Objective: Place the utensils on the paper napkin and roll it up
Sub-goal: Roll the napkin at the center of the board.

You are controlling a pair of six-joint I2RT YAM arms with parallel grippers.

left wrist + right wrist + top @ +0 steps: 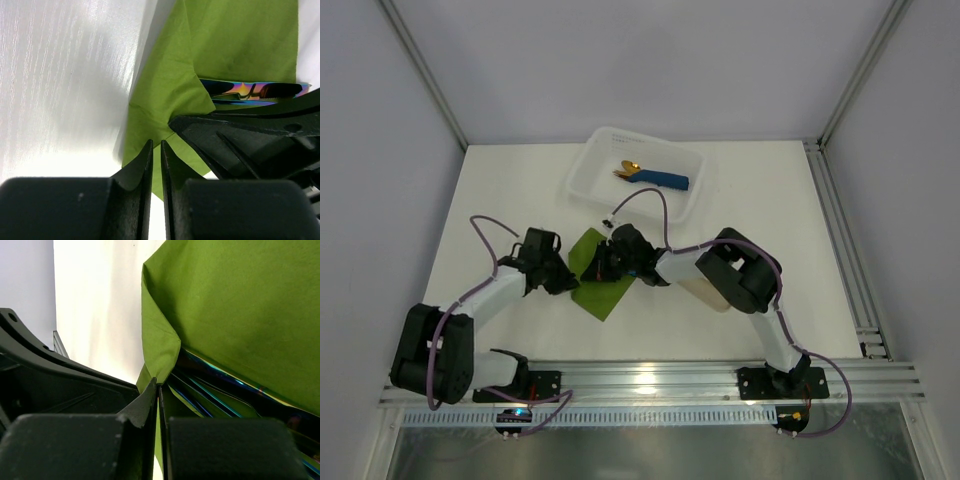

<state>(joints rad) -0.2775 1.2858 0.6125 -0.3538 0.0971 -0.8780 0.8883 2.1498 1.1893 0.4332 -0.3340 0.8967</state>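
Nearest the lens in the right wrist view, the right claw (158, 382) is closed, pinching a folded corner of the paper napkin (240, 300) at its tips. The green sheet rises from that pinch across the upper right of the frame. The utensils (215, 395) lie under the lifted flap, just right of the fingertips, with iridescent edges showing.

In the left wrist view the left claw (155, 144) is drawn to a thin slit at the napkin's lower left edge. Green shows in the gap, though an actual pinch cannot be told.

From above, both claws meet over the napkin at the centre of the worktop (500, 200), below a white tub (590, 175).
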